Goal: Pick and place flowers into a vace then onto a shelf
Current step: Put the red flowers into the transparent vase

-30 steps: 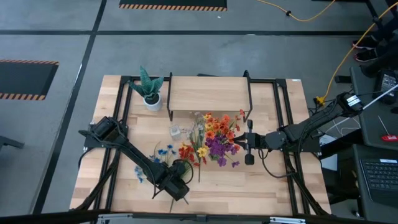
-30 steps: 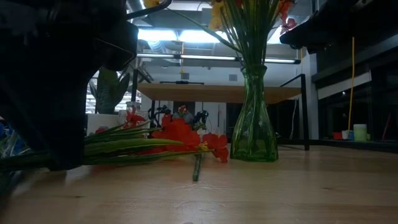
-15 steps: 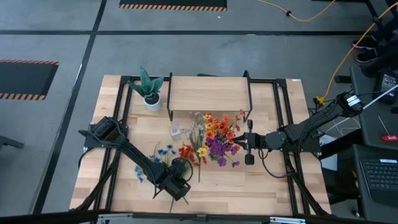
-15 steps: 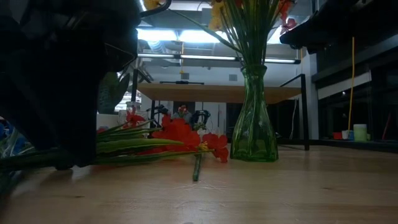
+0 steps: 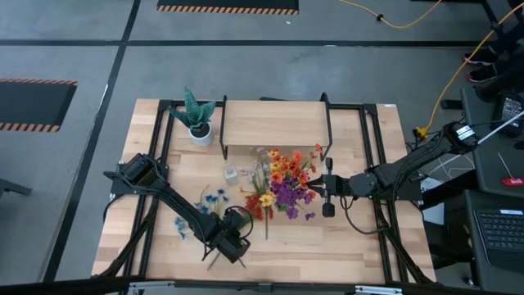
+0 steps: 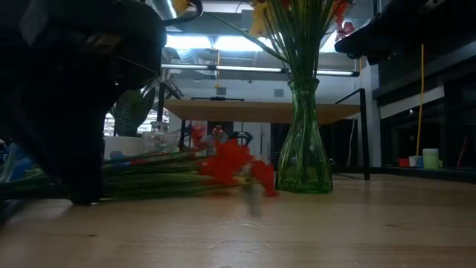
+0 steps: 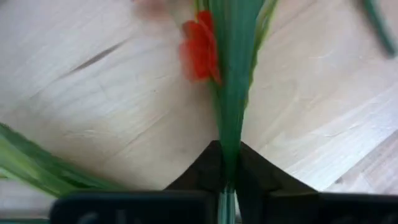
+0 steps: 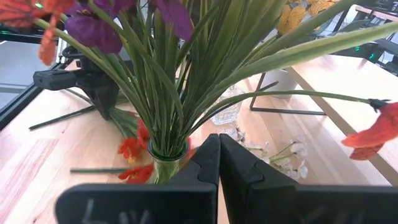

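High view: the left gripper (image 5: 232, 247), low over the table's near edge, has its arm angled across the table; the right gripper (image 5: 327, 186) reaches level beside the vase bouquet (image 5: 282, 182). The shelf (image 5: 275, 124) stands beyond.

Low view: the red flowers (image 6: 236, 165) lie beside the green vase (image 6: 303, 149).

Left wrist view: the fingers (image 7: 205, 168) pinch the green stem (image 7: 231, 93).

Right wrist view: its fingers (image 8: 205, 165) are pressed together, empty, with the vase just ahead.

No writing is legible.
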Tool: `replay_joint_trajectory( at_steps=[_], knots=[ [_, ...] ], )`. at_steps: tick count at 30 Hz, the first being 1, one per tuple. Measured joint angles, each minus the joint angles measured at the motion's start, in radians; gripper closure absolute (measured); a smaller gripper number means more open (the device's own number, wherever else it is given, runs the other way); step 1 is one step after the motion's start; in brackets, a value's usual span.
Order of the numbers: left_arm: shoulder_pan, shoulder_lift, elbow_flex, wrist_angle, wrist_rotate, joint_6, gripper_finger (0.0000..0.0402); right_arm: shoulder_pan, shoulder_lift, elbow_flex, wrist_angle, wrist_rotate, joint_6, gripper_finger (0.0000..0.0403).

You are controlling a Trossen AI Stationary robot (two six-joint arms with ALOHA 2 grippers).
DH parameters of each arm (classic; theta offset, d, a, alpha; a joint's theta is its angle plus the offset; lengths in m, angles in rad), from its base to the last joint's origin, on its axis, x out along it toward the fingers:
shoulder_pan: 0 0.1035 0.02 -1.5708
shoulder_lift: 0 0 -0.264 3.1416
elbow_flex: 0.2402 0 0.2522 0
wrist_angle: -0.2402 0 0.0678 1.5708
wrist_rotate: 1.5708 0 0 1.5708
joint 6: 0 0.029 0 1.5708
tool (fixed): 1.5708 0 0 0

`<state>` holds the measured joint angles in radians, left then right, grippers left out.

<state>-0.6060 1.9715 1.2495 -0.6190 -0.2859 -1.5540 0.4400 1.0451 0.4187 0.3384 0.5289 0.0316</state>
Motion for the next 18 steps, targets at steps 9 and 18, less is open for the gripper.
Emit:
replay_joint_trajectory(
  at_steps=[9,18],
  knots=[
    [-0.023,-0.069,-0.001,-0.01,-0.019,0.021,0.0385,0.0,0.0,0.0,0.0,-0.001,0.015,0.0393],
    [-0.08,-0.185,-0.001,-0.156,-0.038,-0.048,0.0388,0.0,0.0,0.0,-0.002,-0.002,0.014,0.0393]
  ],
)
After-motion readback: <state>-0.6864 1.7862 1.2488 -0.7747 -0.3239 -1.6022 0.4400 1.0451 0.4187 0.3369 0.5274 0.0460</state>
